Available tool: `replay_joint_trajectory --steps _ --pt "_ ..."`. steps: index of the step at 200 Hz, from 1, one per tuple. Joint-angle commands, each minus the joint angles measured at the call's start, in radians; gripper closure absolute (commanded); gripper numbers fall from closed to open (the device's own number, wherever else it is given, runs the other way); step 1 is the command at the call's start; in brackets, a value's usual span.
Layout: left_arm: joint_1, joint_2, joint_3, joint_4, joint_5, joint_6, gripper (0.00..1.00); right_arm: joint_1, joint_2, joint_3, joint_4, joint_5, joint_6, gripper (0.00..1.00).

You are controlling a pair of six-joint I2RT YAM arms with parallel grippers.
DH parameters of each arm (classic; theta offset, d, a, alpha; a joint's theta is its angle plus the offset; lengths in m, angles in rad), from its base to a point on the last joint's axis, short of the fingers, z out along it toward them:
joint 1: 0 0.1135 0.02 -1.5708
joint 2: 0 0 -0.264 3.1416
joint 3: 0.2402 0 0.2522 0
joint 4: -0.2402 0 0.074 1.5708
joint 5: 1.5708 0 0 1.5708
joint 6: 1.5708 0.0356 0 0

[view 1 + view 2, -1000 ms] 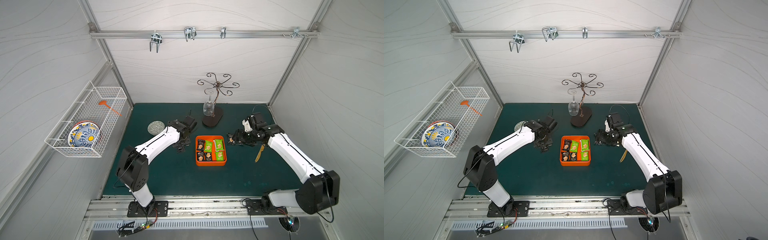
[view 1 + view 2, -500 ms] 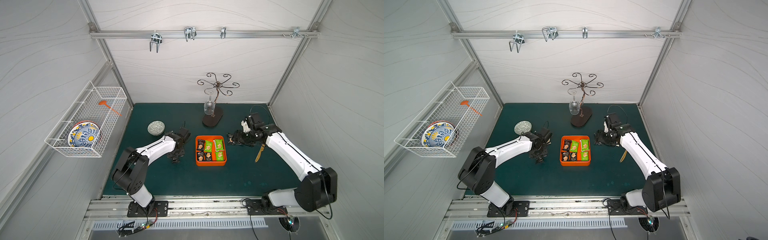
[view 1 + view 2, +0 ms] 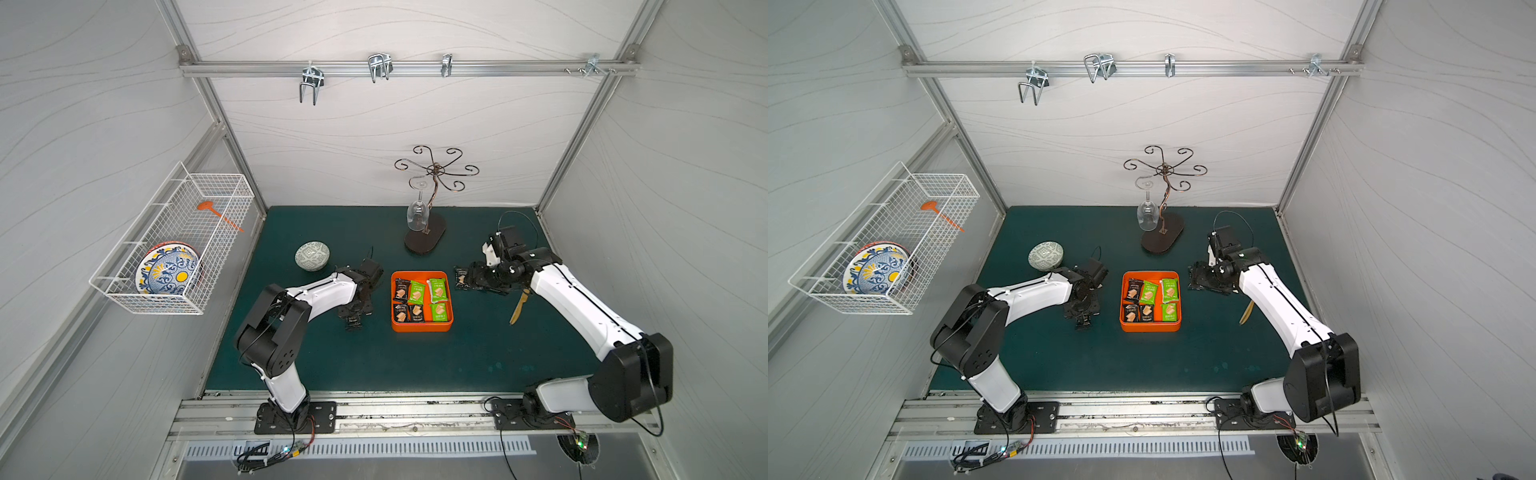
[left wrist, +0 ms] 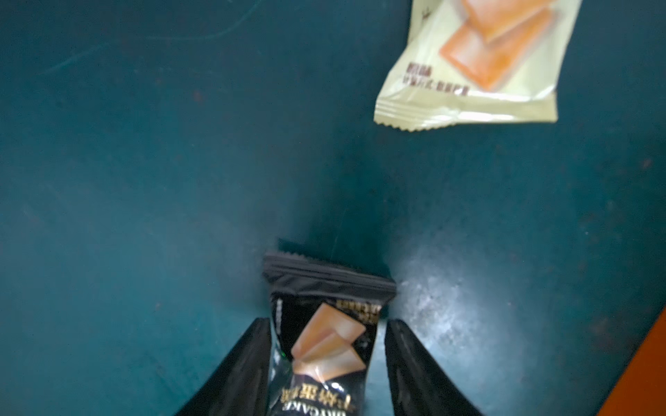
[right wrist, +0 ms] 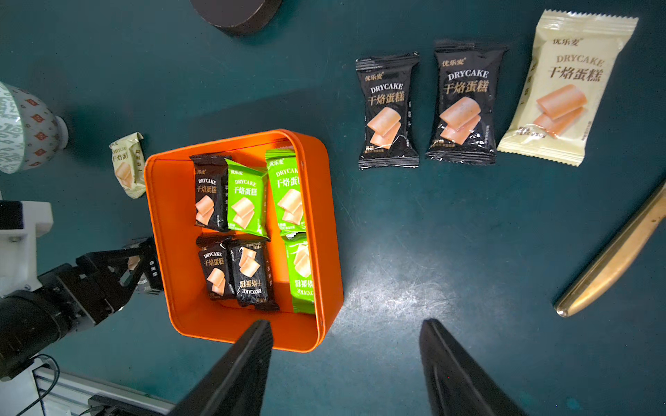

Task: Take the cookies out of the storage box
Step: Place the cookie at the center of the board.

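while boxed, six cookies (image 5: 245, 205) (three green)

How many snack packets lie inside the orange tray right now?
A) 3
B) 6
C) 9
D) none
B: the right wrist view shows three black packets and three green packets inside the orange tray, and both top views show the same six.

Both top views high overhead, wrist views close, downward, storage box (image 3: 422, 327) shared
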Motion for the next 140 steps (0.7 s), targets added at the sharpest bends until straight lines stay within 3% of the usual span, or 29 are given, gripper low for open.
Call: replay_joint_trajectory --steps 1,96,140 --pt "-0.001 0.016 0.031 0.0 0.008 0.0 0.4 0.008 0.005 0.025 -0.033 0.013 -0.017 0.3" --pt "-0.001 -0.098 0.183 -0.187 -0.028 -0.003 0.31 0.125 0.108 0.07 0.009 0.016 -0.033 0.3" --pt "0.022 -0.155 0.224 -0.193 0.1 0.073 0.31 0.2 0.214 0.133 0.004 0.07 -0.021 0.3"
